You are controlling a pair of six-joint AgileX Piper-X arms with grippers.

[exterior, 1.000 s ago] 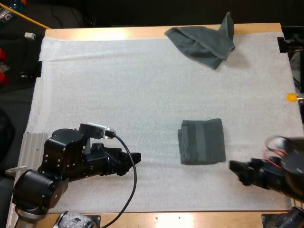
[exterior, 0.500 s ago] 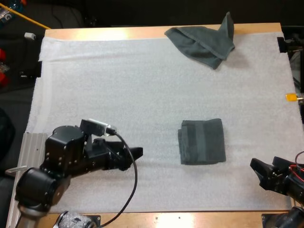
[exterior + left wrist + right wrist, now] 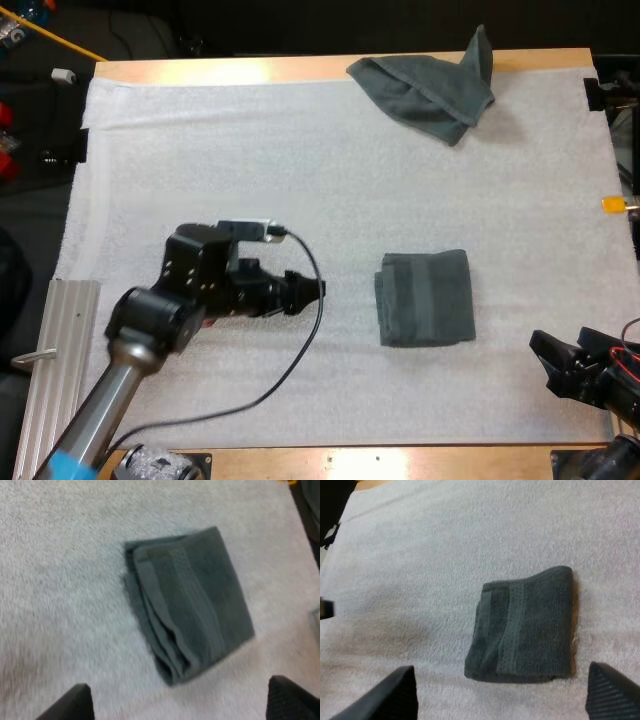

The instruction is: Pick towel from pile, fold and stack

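Note:
A folded dark grey-green towel lies flat on the white mat, right of the middle. A crumpled towel lies at the mat's far edge. My left gripper points at the folded towel from its left, a short gap away. In the left wrist view the folded towel lies ahead of the open left gripper, whose fingers stand wide apart. My right gripper rests near the front right corner, open; its view has the folded towel ahead of the right gripper.
A ribbed metal plate lies along the mat's left front edge. The wooden table rim runs along the far side, just behind the crumpled towel. Bare mat spreads between the two towels.
My left arm has swung down, forward and to the right, bringing its gripper closer to the folded towel. My right gripper pulled back toward the right edge, then held still.

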